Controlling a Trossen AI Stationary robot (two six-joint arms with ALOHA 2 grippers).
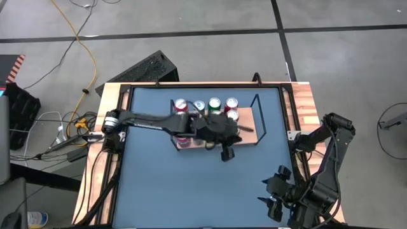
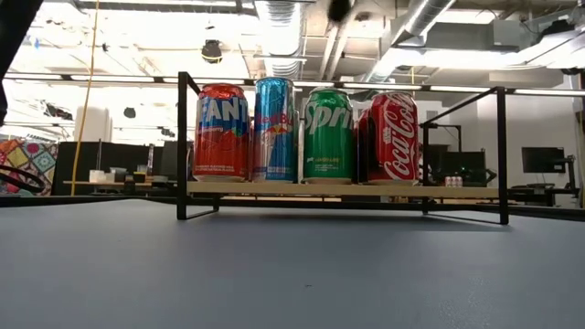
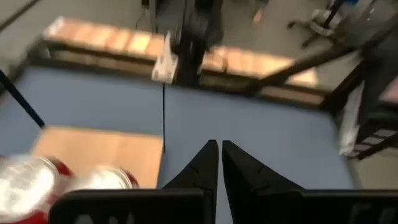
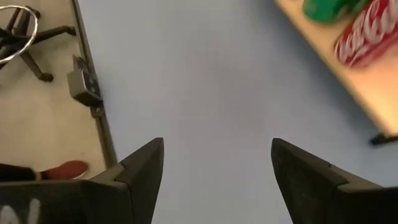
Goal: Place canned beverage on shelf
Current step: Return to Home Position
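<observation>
Cans (image 2: 327,137) stood in rows on the shelf (image 1: 248,121), right under my left wrist, two red cans (image 3: 106,180) close beside my fingers. My left gripper (image 1: 227,154) hung just past the shelf's edge, fingers pressed together on nothing, bare blue tabletop (image 1: 191,191) ahead. My right gripper (image 1: 276,191) sat well apart, spread wide and empty.

Upright soda cans (image 2: 327,135) line the light-wood shelf (image 2: 457,191).
</observation>
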